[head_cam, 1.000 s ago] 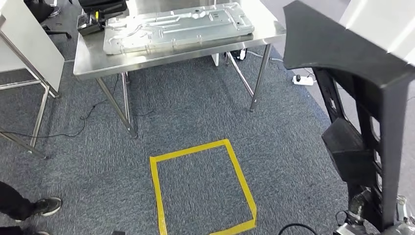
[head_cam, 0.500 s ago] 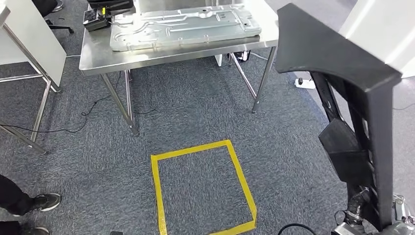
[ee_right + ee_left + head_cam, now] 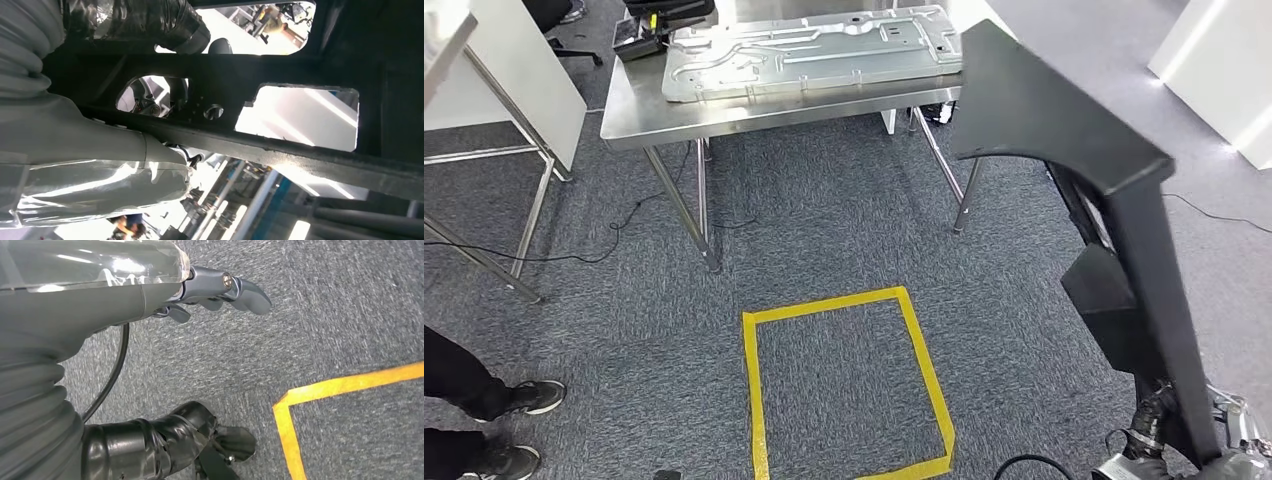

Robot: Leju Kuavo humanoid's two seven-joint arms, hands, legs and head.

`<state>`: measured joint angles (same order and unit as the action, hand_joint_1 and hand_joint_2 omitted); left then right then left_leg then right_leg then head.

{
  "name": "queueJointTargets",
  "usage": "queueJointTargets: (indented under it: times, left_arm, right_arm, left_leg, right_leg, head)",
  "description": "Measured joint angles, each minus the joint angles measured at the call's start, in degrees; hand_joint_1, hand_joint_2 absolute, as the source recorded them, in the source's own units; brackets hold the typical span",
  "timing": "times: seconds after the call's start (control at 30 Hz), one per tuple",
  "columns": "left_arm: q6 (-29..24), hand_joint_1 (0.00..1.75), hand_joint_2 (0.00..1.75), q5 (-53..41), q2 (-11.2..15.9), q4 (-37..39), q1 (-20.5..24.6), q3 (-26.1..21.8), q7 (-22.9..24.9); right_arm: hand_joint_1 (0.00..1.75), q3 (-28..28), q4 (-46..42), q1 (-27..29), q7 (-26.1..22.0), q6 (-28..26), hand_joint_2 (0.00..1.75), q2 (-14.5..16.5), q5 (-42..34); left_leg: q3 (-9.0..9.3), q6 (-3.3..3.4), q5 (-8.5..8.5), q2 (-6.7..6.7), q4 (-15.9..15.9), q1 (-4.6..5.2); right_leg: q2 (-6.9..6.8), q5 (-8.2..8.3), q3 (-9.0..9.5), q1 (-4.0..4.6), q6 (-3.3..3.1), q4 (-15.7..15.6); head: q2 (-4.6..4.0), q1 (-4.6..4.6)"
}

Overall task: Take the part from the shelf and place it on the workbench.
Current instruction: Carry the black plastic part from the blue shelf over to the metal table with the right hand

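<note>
A large black frame-like part stands upright at the right of the head view, its lower end at my right hand, which grips it. In the right wrist view the part's dark bars and cut-outs lie right against that hand. The steel workbench stands ahead, beyond a stretch of carpet, with a big pressed metal panel lying on it. My left hand hangs over the grey carpet, its fingers loosely apart and holding nothing.
A yellow tape square marks the carpet in front of me. A person's dark shoes stand at the left edge. A white board on a metal stand is at the left, a black box on the bench's far corner. Cables trail under the bench.
The whole picture has shifted as the camera moved: the workbench and tape square sit further right in view. The black part's top now leans further left, across the bench's right end.
</note>
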<state>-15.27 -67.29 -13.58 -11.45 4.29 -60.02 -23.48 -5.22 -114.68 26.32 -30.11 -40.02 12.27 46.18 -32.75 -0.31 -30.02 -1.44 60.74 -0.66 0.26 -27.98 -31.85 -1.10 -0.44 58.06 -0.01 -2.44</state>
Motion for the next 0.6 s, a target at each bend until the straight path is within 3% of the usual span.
queueJointTargets:
  times: [0.1,0.13,0.17,0.2,0.27,0.33,0.43,0.5,0.6]
  left_arm:
    - [0.0,0.00,1.75,0.0,0.0,0.0,0.0,0.0,0.0]
    - [0.0,0.00,1.75,0.0,0.0,0.0,-0.1,0.0,0.0]
    - [0.0,0.00,1.75,0.0,0.0,0.0,-0.1,0.0,0.0]
    - [0.0,0.00,1.75,0.0,0.0,0.0,-0.2,0.0,0.1]
    - [0.0,0.00,1.75,0.0,0.0,0.0,-0.1,0.0,0.1]
    - [0.0,0.00,1.75,0.0,0.1,0.0,0.0,0.0,0.1]
    - [0.0,0.00,1.75,0.0,0.1,0.0,-0.1,0.0,0.1]
    - [0.0,0.00,1.75,0.0,0.0,0.0,-0.1,0.0,0.1]
    - [0.0,0.00,1.75,0.0,0.0,0.0,0.0,0.0,0.1]
  right_arm:
    - [1.75,0.0,0.0,0.0,0.1,0.0,1.75,0.0,0.2]
    - [1.75,0.0,0.0,0.0,0.1,0.0,1.75,0.0,0.2]
    - [1.75,0.0,0.0,0.0,0.1,0.0,1.75,0.0,0.2]
    - [1.75,0.0,0.0,0.0,0.1,0.0,1.75,0.0,0.3]
    - [1.75,0.0,0.0,0.0,0.1,0.0,1.75,0.0,0.3]
    - [1.75,0.0,0.0,0.0,0.1,0.0,1.75,0.0,0.3]
    - [1.75,0.0,0.0,0.0,0.1,0.0,1.75,0.0,0.3]
    - [1.75,0.0,-0.1,0.0,0.1,0.0,1.75,0.0,0.3]
    - [1.75,0.0,-0.1,0.1,0.1,0.0,1.75,0.0,0.3]
  left_leg:
    - [-5.07,-0.32,-5.67,0.76,11.1,-0.01]
    - [-6.31,-0.33,-6.38,0.82,13.7,-0.01]
    - [-6.57,-0.25,-5.91,0.91,14.3,-0.01]
    - [-5.59,-0.06,-4.29,1.05,12.3,0.01]
    - [-1.55,0.74,-0.33,2.26,4.1,0.31]
    - [1.13,1.46,1.35,3.63,-1.5,0.81]
    - [1.43,1.98,1.66,3.21,-2.9,0.79]
    - [1.76,2.58,2.24,2.57,-3.6,0.32]
    - [1.71,2.98,2.60,1.58,-3.8,0.13]
  right_leg:
    - [-1.02,-0.13,-0.02,0.32,-0.65,0.0]
    - [-1.36,-0.19,0.00,0.47,-0.75,0.0]
    - [-1.66,-0.26,0.04,0.60,-0.82,0.1]
    - [-1.94,-0.35,0.14,0.73,-0.84,0.2]
    - [-2.49,-0.63,0.45,1.02,-0.73,0.3]
    - [-3.01,-0.90,0.59,1.26,-0.32,0.5]
    - [-3.88,-1.12,0.86,1.32,0.46,0.5]
    - [-2.91,-2.80,0.27,1.23,1.05,2.5]
    - [-0.72,-8.18,-4.55,0.63,1.86,12.9]
  head:
    - [0.00,0.01]
    - [0.00,0.01]
    - [0.00,0.01]
    - [0.00,0.02]
    - [0.00,0.01]
    - [0.01,0.00]
    - [0.01,0.01]
    - [0.01,-0.02]
    - [0.01,-0.04]
